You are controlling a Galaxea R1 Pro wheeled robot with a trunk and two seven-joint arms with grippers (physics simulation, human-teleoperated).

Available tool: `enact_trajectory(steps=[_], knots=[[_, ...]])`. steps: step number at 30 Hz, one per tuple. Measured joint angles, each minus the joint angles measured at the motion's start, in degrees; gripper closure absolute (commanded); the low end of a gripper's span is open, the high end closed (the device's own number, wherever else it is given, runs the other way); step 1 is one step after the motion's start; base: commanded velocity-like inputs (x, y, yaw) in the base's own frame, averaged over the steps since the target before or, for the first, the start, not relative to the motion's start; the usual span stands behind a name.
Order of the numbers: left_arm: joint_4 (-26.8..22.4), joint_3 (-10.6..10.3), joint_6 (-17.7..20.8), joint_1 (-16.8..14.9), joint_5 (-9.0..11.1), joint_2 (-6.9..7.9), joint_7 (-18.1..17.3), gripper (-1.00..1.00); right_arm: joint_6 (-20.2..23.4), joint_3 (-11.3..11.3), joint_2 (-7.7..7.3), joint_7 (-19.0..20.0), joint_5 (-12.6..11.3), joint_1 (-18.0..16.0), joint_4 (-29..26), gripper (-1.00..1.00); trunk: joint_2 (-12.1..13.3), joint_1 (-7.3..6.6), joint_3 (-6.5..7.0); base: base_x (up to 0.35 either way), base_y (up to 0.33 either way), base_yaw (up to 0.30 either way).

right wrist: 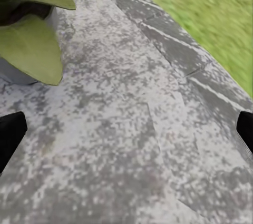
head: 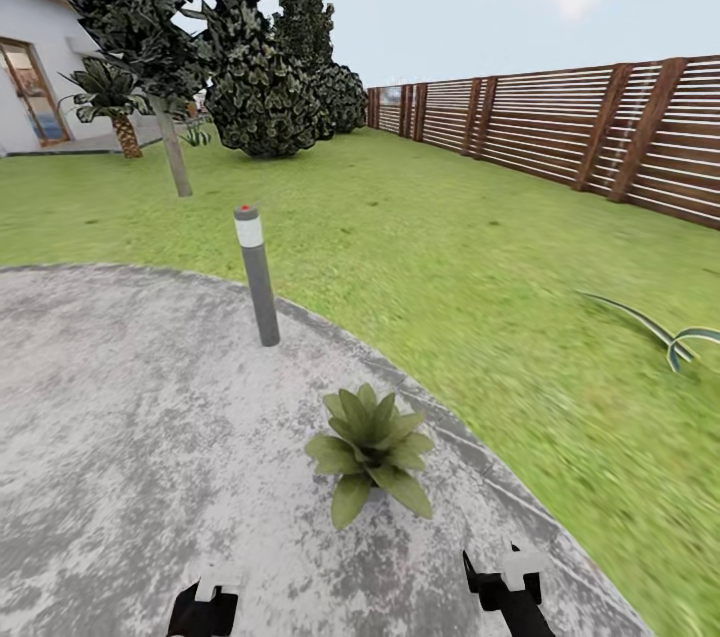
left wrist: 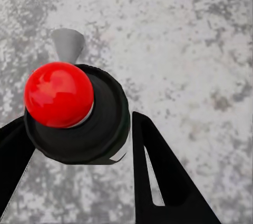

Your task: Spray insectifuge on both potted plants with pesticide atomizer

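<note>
Left gripper (left wrist: pixel 79 145) clamped round black-headed, red-knobbed atomizer (left wrist: pixel 74 110), right gripper (right wrist: pixel 126 129) wide open w/ nothing, near low green rosette plant (head: pixel 371 449) on grey patio (head: pixel 120 437).

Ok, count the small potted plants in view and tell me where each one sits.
1. The potted plant sits on the grey patio near its edge by the lawn, ahead of the right pincer. A second plant may be outside the frame.

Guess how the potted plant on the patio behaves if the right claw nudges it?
The potted plant looks top-heavy: broad leaves spread well beyond its small pot, so it may tip. Its leaves probably flex first. On the rough paved patio it would likely drag, not slide. The right claw is open nearby.
</note>
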Motion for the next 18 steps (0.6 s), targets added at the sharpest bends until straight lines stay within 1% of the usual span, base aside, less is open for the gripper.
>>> enact_trajectory(steps=[6, 9, 11, 15, 18], knots=[[0.00, 0.00, 0.00, 0.00, 0.01, 0.02, 0.00, 1.00, 0.00, 0.00, 0.00, 0.00, 0.01, 0.00, 0.00, -1.00, 0.00, 0.00, 0.00, 0.324, 0.000, -0.001], [0.01, 0.00, 0.00, 0.00, 0.01, -0.02, 0.00, 1.00, 0.00, -0.02, 0.00, 0.00, 0.00, 0.01, -0.01, -1.00, 0.00, 0.01, 0.04, 0.269, 0.000, -0.095], [0.01, 0.00, 0.00, 0.00, 0.00, 0.00, 0.01, 1.00, 0.00, -0.02, 0.00, 0.00, -0.01, 0.01, -0.01, -1.00, 0.00, 0.02, 0.12, 0.132, 0.000, -0.190], [0.00, 0.01, 0.00, 0.00, 0.01, 0.01, 0.01, 1.00, 0.00, -0.04, 0.00, 0.00, -0.01, 0.00, -0.01, -1.00, 0.00, 0.03, 0.31, 0.027, 0.000, -0.200], [0.00, 0.01, 0.00, -0.01, 0.00, 0.01, 0.00, 1.00, 0.00, -0.01, 0.00, 0.00, 0.01, 0.00, 0.00, -1.00, 0.00, 0.03, 0.38, 0.003, 0.000, -0.060]])
